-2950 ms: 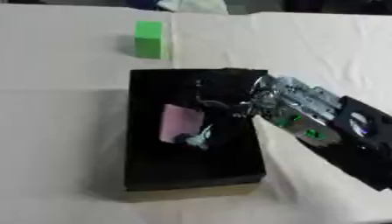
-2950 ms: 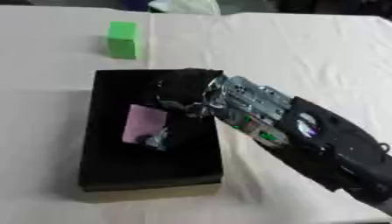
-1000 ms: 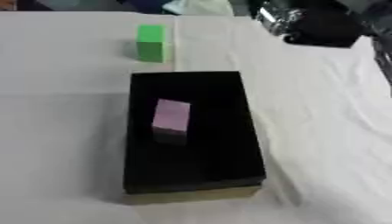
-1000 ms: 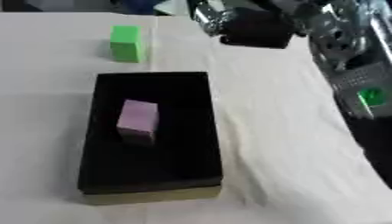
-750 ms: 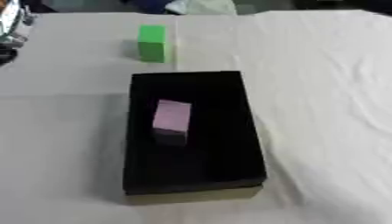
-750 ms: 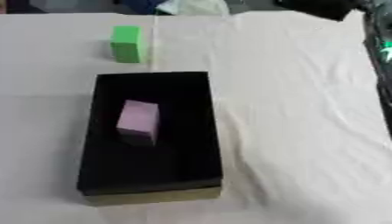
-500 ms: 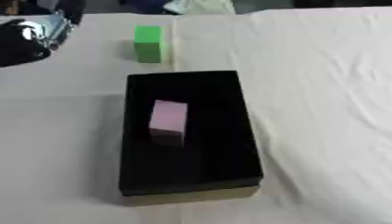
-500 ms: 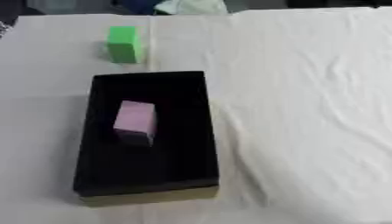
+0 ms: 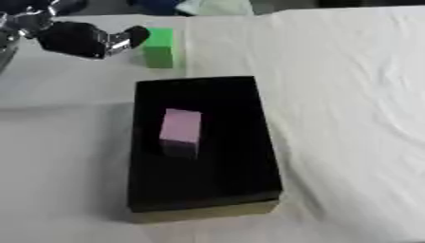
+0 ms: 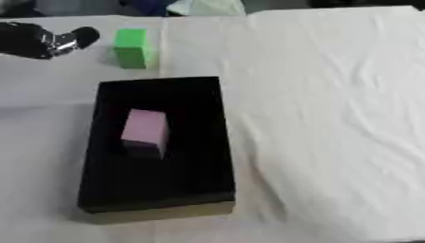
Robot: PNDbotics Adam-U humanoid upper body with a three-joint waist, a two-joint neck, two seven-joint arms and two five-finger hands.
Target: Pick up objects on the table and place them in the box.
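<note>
pale pink block [image 9: 180, 128] lies inside the black box [image 9: 212, 190].

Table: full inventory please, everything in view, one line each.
Box: one, black, centre of the table, open top.
Pink block: one, pale pink, inside the box, nearer its far half.
Green block: one, bright green, on the cloth just beyond the box's far left corner.
Tablecloth: one, white, wrinkled, covering the table.
Cloth items: pale and dark, at the far edge, not identifiable.
Left hand: one, black and silver, upper left, just left of the green block, holding nothing visible; finger pose unclear.
Right hand: not in view.
</note>
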